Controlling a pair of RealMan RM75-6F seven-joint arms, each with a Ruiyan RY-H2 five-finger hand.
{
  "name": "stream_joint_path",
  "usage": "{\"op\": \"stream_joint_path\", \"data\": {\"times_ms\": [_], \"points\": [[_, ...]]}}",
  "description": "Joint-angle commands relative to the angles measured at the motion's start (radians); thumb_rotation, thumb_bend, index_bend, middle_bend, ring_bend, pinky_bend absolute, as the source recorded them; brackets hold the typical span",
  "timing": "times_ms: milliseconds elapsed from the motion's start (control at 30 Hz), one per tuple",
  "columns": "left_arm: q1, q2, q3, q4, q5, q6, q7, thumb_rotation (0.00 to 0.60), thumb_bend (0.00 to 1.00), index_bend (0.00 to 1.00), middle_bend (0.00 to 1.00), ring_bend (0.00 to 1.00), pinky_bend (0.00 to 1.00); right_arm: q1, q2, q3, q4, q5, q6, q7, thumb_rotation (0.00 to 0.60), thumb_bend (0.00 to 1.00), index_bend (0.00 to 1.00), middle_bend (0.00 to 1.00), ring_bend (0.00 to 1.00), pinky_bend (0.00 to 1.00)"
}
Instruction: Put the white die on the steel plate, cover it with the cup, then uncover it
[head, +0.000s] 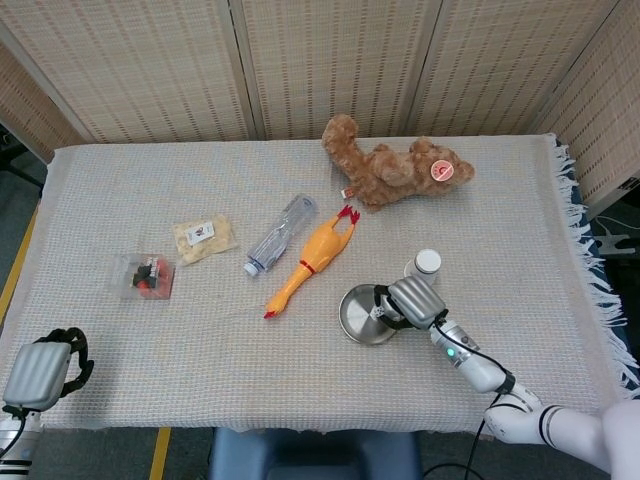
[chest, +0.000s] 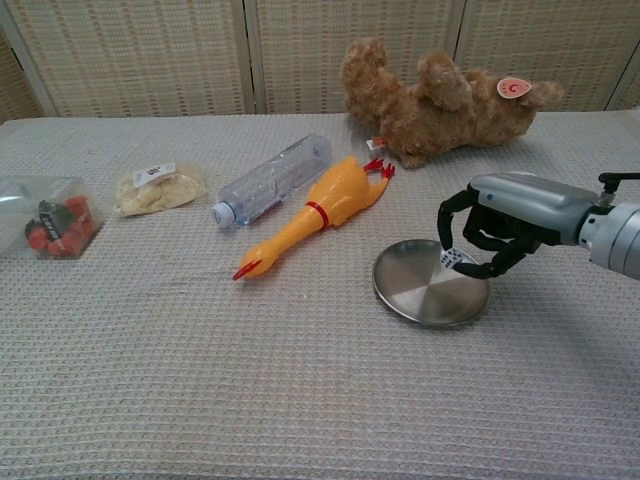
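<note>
A: Left hand (head: 42, 372) sat at the table's seven o'clock corner, fingers curled in on nothing.

B: And the die (chest: 452, 258)?

A: Pinched in the right hand (chest: 505, 218), hanging over the plate (chest: 415, 285) near its two o'clock rim, not yet down.

B: Tricky thing?

A: Probably light, hard, smooth, likely to bounce on steel. Best taken by opposite faces. The right forearm reached in from four o'clock, palm down, fingers arched. The cup (head: 427, 262) stood just behind.

head view high overhead, chest view low, both sharing table (head: 120, 190)
</note>
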Motion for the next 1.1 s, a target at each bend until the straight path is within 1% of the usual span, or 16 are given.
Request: {"op": "stream_joint_path", "data": {"times_ms": [33, 333, 467, 600, 633, 700, 733, 767, 800, 833, 900, 967, 1000, 1033, 1100], "points": [[0.0, 0.0, 0.0, 0.0, 0.001, 0.001, 0.0, 0.6, 0.36, 0.26, 0.38, 0.34, 0.55, -0.003, -0.005, -0.011, 0.016, -0.028, 0.03, 0.035, 0.6, 0.21, 0.54, 0.89, 0.93, 0.97], [-0.001, 0.0, 0.002, -0.003, 0.002, -0.002, 0.008, 0.6, 0.36, 0.26, 0.38, 0.34, 0.55, -0.006, 0.007, -0.029, 0.012, -0.039, 0.044, 0.036, 0.6, 0.19, 0.49, 0.88, 0.92, 0.96], [-0.001, 0.0, 0.002, -0.003, 0.0, -0.003, 0.008, 0.6, 0.36, 0.26, 0.38, 0.34, 0.55, -0.014, 0.008, -0.031, 0.018, -0.044, 0.069, 0.004, 0.6, 0.13, 0.42, 0.85, 0.91, 0.96], [-0.001, 0.0, 0.002, -0.004, 0.0, -0.003, 0.009, 0.6, 0.36, 0.26, 0.38, 0.34, 0.55, -0.023, 0.008, -0.035, 0.017, -0.046, 0.088, -0.003, 0.6, 0.12, 0.36, 0.81, 0.9, 0.95], [-0.001, 0.0, 0.002, -0.004, 0.001, -0.003, 0.009, 0.6, 0.36, 0.26, 0.38, 0.34, 0.55, -0.025, 0.008, -0.036, 0.017, -0.048, 0.094, 0.001, 0.6, 0.11, 0.35, 0.79, 0.88, 0.94], [-0.001, 0.0, 0.003, -0.005, 0.003, -0.003, 0.009, 0.6, 0.36, 0.26, 0.38, 0.34, 0.55, -0.03, 0.005, -0.036, 0.024, -0.056, 0.117, 0.012, 0.6, 0.11, 0.33, 0.71, 0.8, 0.9], [-0.001, 0.0, 0.003, -0.005, 0.003, -0.003, 0.009, 0.6, 0.36, 0.26, 0.38, 0.34, 0.55, -0.033, 0.002, -0.032, 0.031, -0.056, 0.13, 0.011, 0.6, 0.11, 0.33, 0.66, 0.71, 0.87], [-0.001, 0.001, 0.004, -0.005, 0.003, -0.003, 0.009, 0.6, 0.36, 0.26, 0.38, 0.34, 0.55, -0.037, -0.004, -0.025, 0.043, -0.056, 0.149, 0.002, 0.6, 0.11, 0.32, 0.59, 0.57, 0.83], [-0.001, 0.001, 0.004, -0.006, 0.003, -0.003, 0.009, 0.6, 0.36, 0.26, 0.38, 0.34, 0.55, -0.041, -0.012, -0.019, 0.058, -0.058, 0.17, -0.012, 0.6, 0.11, 0.32, 0.54, 0.46, 0.78], [-0.001, 0.001, 0.004, -0.006, 0.002, -0.003, 0.009, 0.6, 0.36, 0.26, 0.38, 0.34, 0.55, -0.046, -0.024, -0.009, 0.08, -0.058, 0.195, -0.032, 0.6, 0.11, 0.32, 0.5, 0.38, 0.72], [-0.001, 0.001, 0.003, -0.006, 0.001, -0.004, 0.01, 0.6, 0.36, 0.26, 0.38, 0.34, 0.55, -0.048, -0.043, 0.011, 0.119, -0.052, 0.227, -0.061, 0.6, 0.11, 0.32, 0.38, 0.21, 0.52], [-0.001, 0.001, 0.004, -0.007, 0.001, -0.005, 0.011, 0.6, 0.36, 0.26, 0.38, 0.34, 0.55, -0.046, -0.053, 0.03, 0.138, -0.039, 0.237, -0.073, 0.6, 0.11, 0.3, 0.28, 0.08, 0.35], [-0.001, 0.001, 0.004, -0.008, 0.001, -0.005, 0.011, 0.6, 0.36, 0.26, 0.38, 0.34, 0.55, -0.044, -0.055, 0.037, 0.142, -0.032, 0.237, -0.071, 0.6, 0.11, 0.28, 0.23, 0.04, 0.28], [-0.002, 0.001, 0.004, -0.008, 0.002, -0.006, 0.011, 0.6, 0.36, 0.26, 0.38, 0.34, 0.55, -0.041, -0.054, 0.046, 0.144, -0.023, 0.233, -0.07, 0.6, 0.11, 0.27, 0.2, 0.02, 0.24], [-0.002, 0.0, 0.004, -0.008, 0.001, -0.005, 0.012, 0.6, 0.36, 0.26, 0.38, 0.34, 0.55, -0.038, -0.05, 0.059, 0.149, -0.007, 0.227, -0.086, 0.6, 0.11, 0.24, 0.16, 0.0, 0.16]]}}
